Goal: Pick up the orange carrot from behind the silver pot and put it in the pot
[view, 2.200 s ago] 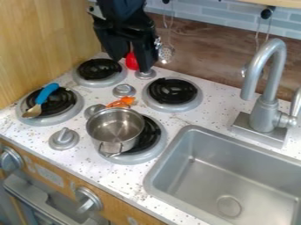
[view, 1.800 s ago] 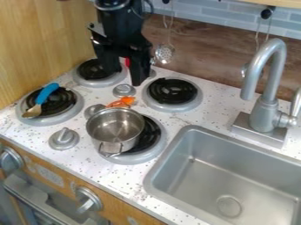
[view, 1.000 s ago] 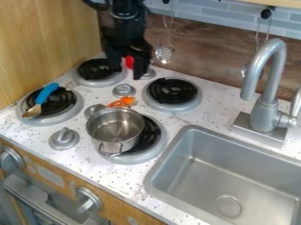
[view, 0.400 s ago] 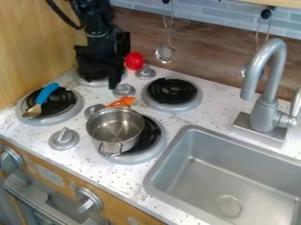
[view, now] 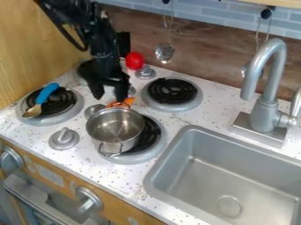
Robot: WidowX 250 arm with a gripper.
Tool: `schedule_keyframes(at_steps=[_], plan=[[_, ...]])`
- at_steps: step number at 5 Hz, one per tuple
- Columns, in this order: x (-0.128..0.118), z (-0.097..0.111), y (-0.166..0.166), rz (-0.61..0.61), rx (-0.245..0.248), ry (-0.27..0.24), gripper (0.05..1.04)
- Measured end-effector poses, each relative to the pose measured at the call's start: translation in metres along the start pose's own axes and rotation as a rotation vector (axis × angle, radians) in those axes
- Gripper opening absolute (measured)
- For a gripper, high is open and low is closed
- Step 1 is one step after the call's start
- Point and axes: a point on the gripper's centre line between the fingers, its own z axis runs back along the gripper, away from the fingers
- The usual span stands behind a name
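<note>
Four coil burners (view: 170, 91) dot the speckled white countertop (view: 117, 176) beside a grey sink (view: 241, 154), where the gripper (view: 110, 98), fingers wide apart, hangs near an orange object (view: 128, 101) just behind the metal pot (view: 115, 127), below blue-grey wall tiles (view: 203, 18).

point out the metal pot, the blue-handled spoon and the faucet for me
metal pot (view: 115, 126), camera view, on its inside
blue-handled spoon (view: 46, 93), camera view, on the handle
faucet (view: 265, 116), camera view, on its upright body
</note>
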Motion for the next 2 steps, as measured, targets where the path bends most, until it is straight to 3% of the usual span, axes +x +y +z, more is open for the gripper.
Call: schedule_keyframes(at_steps=[2], plan=[[0.0106, -0.0203, -0.0079, -0.029, -0.074, -0.022, 0.947]])
